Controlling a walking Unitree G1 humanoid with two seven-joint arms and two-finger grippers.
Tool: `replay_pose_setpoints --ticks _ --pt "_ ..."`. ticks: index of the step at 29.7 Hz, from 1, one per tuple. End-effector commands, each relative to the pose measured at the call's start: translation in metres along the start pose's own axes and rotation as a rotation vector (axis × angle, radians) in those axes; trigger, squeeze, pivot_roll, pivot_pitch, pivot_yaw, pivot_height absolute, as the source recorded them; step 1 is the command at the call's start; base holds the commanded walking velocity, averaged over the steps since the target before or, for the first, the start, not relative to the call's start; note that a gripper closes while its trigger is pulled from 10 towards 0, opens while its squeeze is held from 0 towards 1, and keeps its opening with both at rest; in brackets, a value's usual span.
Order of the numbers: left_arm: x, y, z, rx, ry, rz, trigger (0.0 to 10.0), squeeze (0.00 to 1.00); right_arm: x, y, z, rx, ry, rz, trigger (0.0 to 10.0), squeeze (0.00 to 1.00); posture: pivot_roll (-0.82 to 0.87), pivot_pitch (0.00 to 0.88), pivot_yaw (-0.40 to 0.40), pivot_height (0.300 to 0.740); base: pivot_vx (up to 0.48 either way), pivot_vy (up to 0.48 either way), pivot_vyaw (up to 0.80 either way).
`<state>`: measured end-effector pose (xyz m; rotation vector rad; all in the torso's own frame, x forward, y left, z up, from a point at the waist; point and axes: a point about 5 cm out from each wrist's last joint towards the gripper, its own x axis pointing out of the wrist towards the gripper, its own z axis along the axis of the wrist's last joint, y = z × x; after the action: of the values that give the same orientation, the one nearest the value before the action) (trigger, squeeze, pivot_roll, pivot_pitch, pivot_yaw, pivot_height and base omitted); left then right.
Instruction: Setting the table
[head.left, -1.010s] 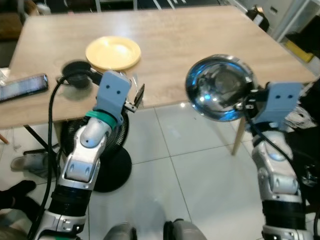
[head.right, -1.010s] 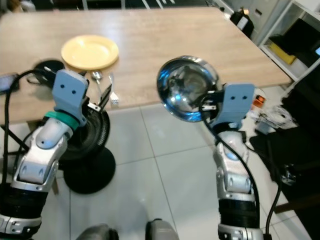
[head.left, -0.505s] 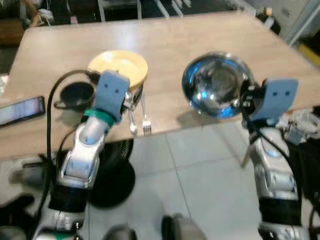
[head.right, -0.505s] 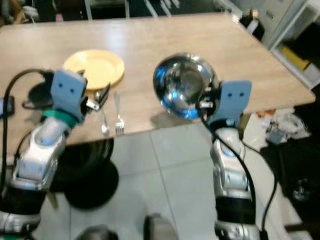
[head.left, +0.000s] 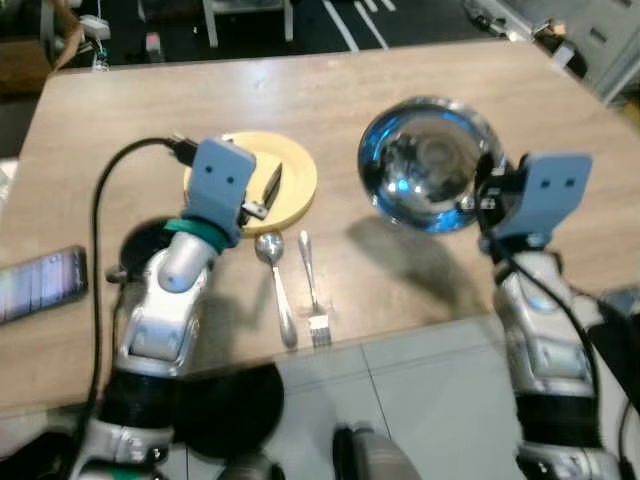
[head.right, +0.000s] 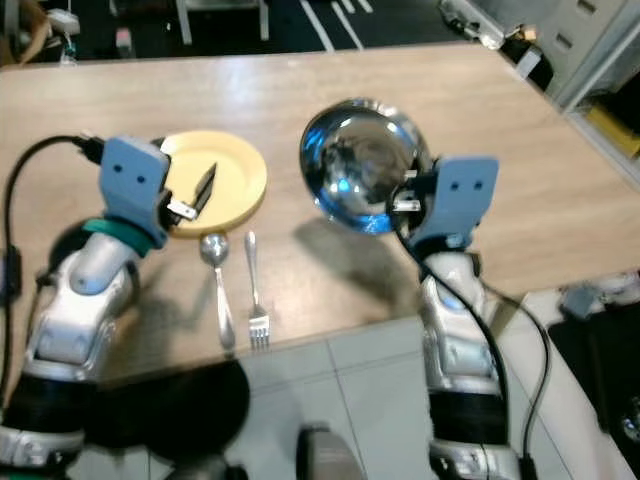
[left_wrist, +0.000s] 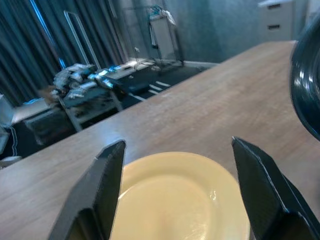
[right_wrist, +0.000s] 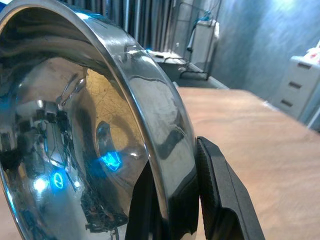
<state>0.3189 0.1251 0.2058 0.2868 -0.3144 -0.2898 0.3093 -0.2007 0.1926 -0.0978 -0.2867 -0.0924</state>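
Observation:
My right gripper (head.left: 478, 196) is shut on the rim of a shiny steel bowl (head.left: 425, 165), held tilted above the wooden table (head.left: 400, 60), right of centre. A yellow plate (head.left: 290, 178) lies on the table to the bowl's left. My left gripper (head.left: 268, 190) hangs open just over the plate's near side, its fingers (left_wrist: 107, 185) framing the yellow plate (left_wrist: 175, 195) in the left wrist view. A spoon (head.left: 276, 285) and a fork (head.left: 312, 297) lie side by side in front of the plate. In the right wrist view the bowl (right_wrist: 90, 130) sits between the fingers (right_wrist: 220, 190).
A dark cup (head.left: 140, 245) stands left of my left arm, and a phone (head.left: 40, 287) lies near the table's left edge. The table's near edge runs just below the fork. A black cable loops over my left arm.
The camera has come closer to the table. My left gripper now hangs over the plate. The bowl in my right gripper is now further over the tabletop.

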Motion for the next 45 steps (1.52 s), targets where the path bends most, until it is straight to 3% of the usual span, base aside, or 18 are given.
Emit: replay_pose_setpoints --ticks 1,20,30,31,32,33,34,35,37,38,39,40,41,43,44,45 --pt "-0.004 0.0 -0.007 -0.008 0.028 0.001 10.0 0.0 -0.001 0.001 0.001 0.013 -0.014 -0.003 10.0 0.0 -0.02 0.0 0.016 0.74 0.0 0.0 0.0" --pt "-0.004 -0.001 -0.006 -0.018 0.022 -0.002 10.0 0.0 -0.001 0.002 0.001 0.01 -0.013 0.007 10.0 0.0 -0.03 0.0 0.013 0.74 0.0 0.0 0.0" --pt "-0.005 -0.002 -0.006 -0.024 0.024 -0.004 10.0 0.0 0.001 0.009 -0.008 -0.001 0.055 0.041 10.0 0.0 -0.02 0.003 0.01 0.74 0.0 0.0 0.0" --pt "-0.006 -0.002 -0.006 -0.03 0.026 -0.011 10.0 0.0 0.008 0.013 -0.014 0.116 0.122 0.021 10.0 0.0 -0.01 0.01 0.008 0.74 0.0 0.0 0.0" --pt "-0.006 -0.002 -0.006 -0.03 0.026 -0.011 10.0 0.0 0.008 0.013 -0.014 0.116 0.122 0.021 10.0 0.0 -0.01 0.01 0.008 0.74 0.0 0.0 0.0" --pt "-0.007 -0.003 -0.006 -0.036 0.028 -0.017 10.0 0.0 0.015 0.02 -0.018 0.231 0.178 0.004 10.0 0.0 -0.01 0.015 0.006 0.74 0.0 0.0 0.0" --pt "-0.007 -0.003 -0.006 -0.036 0.028 -0.017 10.0 0.0 0.015 0.02 -0.018 0.231 0.178 0.004 10.0 0.0 -0.01 0.015 0.006 0.74 0.0 0.0 0.0" --pt "-0.008 -0.003 -0.005 -0.042 0.028 -0.023 10.0 0.0 0.023 0.028 -0.021 0.332 0.233 -0.001 10.0 0.0 -0.01 0.015 0.006 0.74 0.0 0.0 0.0" --pt "-0.008 -0.003 -0.005 -0.042 0.028 -0.023 10.0 0.0 0.023 0.028 -0.021 0.332 0.233 -0.001 10.0 0.0 -0.01 0.015 0.006 0.74 0.0 0.0 0.0" --pt "-0.009 -0.004 -0.002 -0.047 0.024 -0.034 10.0 0.0 0.03 0.037 -0.023 0.412 0.284 0.0 10.0 0.0 0.01 0.025 0.0 0.74 0.0 0.0 0.0" --pt "-0.009 -0.004 -0.002 -0.047 0.024 -0.034 10.0 0.0 0.03 0.037 -0.023 0.412 0.284 0.0 10.0 0.0 0.01 0.025 0.0 0.74 0.0 0.0 0.0" --pt "-0.01 -0.005 0.0 -0.051 0.022 -0.047 10.0 0.0 0.035 0.043 -0.026 0.447 0.331 0.01 10.0 0.03 0.02 0.03 -0.006 0.74 0.0 0.0 0.0" --pt "-0.011 -0.005 0.002 -0.056 0.02 -0.061 10.0 0.0 0.037 0.047 -0.028 0.469 0.368 0.021 10.0 0.23 0.02 0.032 -0.01 0.74 0.0 0.0 0.0" --pt "-0.011 -0.005 0.002 -0.056 0.02 -0.061 10.0 0.0 0.037 0.047 -0.028 0.469 0.368 0.021 10.0 0.23 0.02 0.032 -0.01 0.74 0.0 0.0 0.0" --pt "-0.013 -0.005 0.004 -0.056 0.019 -0.078 10.0 0.0 0.037 0.049 -0.031 0.484 0.406 0.044 10.0 0.36 0.03 0.037 -0.015 0.74 0.0 0.0 0.0" --pt "-0.015 -0.006 0.005 -0.058 0.02 -0.093 10.0 0.0 0.033 0.051 -0.032 0.488 0.44 0.085 10.0 0.36 0.03 0.041 -0.017 0.74 0.0 0.0 0.0"
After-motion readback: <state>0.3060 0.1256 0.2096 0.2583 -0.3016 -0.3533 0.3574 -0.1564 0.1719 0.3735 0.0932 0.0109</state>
